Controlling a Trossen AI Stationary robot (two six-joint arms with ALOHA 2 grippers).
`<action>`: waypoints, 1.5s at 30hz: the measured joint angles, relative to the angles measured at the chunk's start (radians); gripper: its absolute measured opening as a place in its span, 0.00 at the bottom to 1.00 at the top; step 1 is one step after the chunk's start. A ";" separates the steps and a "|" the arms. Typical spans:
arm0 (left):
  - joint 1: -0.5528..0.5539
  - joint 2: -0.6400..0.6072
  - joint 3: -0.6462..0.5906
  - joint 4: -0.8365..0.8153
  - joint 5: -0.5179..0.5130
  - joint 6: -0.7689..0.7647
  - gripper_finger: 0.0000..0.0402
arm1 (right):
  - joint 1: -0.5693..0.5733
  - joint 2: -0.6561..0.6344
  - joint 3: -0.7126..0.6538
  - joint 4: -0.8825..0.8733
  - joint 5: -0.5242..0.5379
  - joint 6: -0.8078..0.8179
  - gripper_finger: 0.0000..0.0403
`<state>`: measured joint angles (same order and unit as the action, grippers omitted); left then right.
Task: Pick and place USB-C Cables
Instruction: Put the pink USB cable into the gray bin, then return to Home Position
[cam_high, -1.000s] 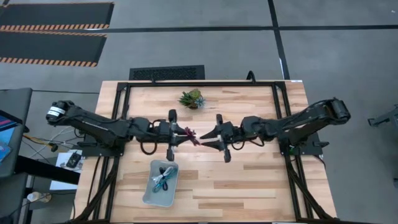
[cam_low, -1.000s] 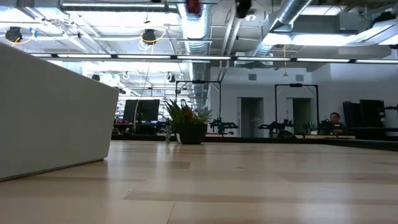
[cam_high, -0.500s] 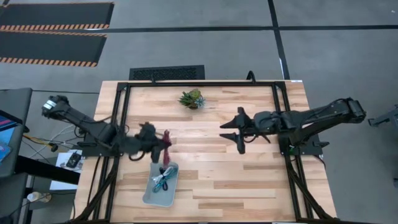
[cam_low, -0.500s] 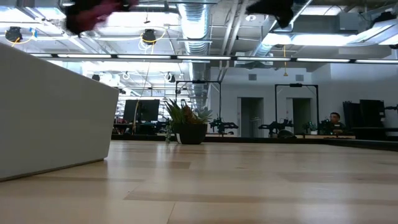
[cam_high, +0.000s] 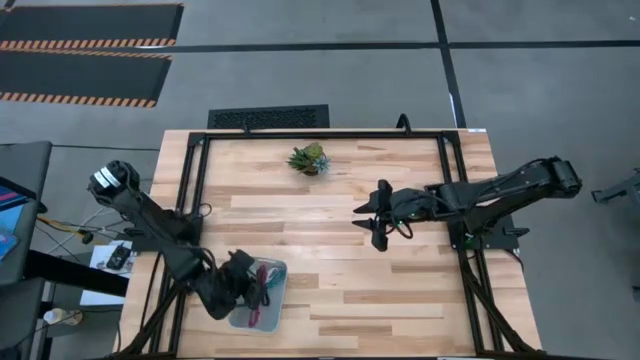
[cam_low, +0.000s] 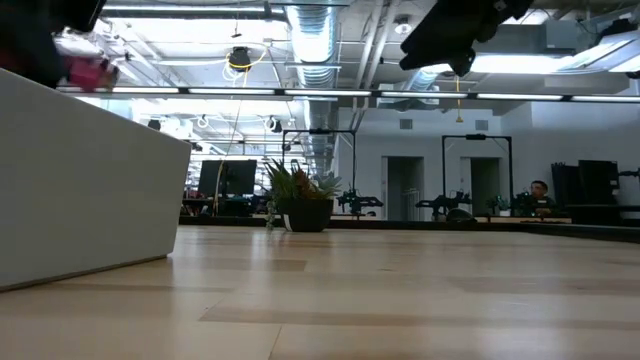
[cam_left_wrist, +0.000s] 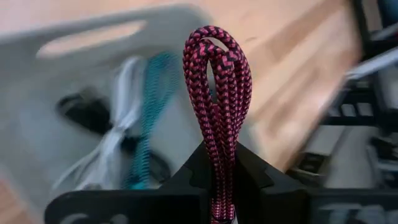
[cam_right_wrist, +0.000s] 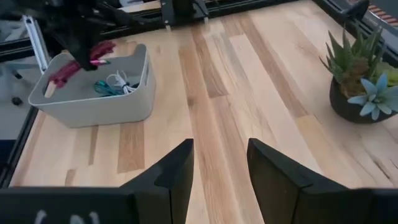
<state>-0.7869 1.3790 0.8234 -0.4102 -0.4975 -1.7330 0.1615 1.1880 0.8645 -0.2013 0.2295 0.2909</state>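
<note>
Half a second ago the left gripper (cam_high: 258, 283) was above the bare boards beside the bin, carrying the pink cable; now it has swung down to the near left part of the table and hangs over the grey bin (cam_high: 274, 266). That looks like the last leg of the carry: what remains for this cable is the release, and a drop from here should land it inside.

The left jaws are pressed together on the pink cable (cam_left_wrist: 217, 107), pinching the folded loop near its lower end so that the braided bend stands up between the fingers. In the right wrist view the pink cable (cam_right_wrist: 69, 67) is at the bin's rim, above the other 3. The teal cable, the white cable and the black cable already lie together on the bin floor, so by my reading 3 of 4 are placed and this is the fourth.

Further right, a small potted plant (cam_high: 308, 158) stands at the far edge of the table, well apart from the work. The right gripper (cam_high: 373, 212) has drawn back toward its own side and hovers over the middle of the table, jaws spread and holding nothing.
</note>
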 joint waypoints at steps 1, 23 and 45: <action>-0.008 0.017 0.000 -0.014 0.006 -0.027 0.04 | -0.001 0.008 0.000 0.001 0.000 0.000 0.43; 0.056 -0.401 0.000 0.011 -0.031 0.515 0.64 | 0.026 -0.069 0.230 -0.100 -0.069 -0.250 0.61; 0.048 -1.248 -0.537 0.449 0.179 1.495 0.64 | -0.103 -0.847 -0.544 0.489 -0.183 -0.143 0.61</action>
<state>-0.7387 0.1309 0.2869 0.0386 -0.3185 -0.2378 0.0583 0.3409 0.3205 0.2877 0.0464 0.1474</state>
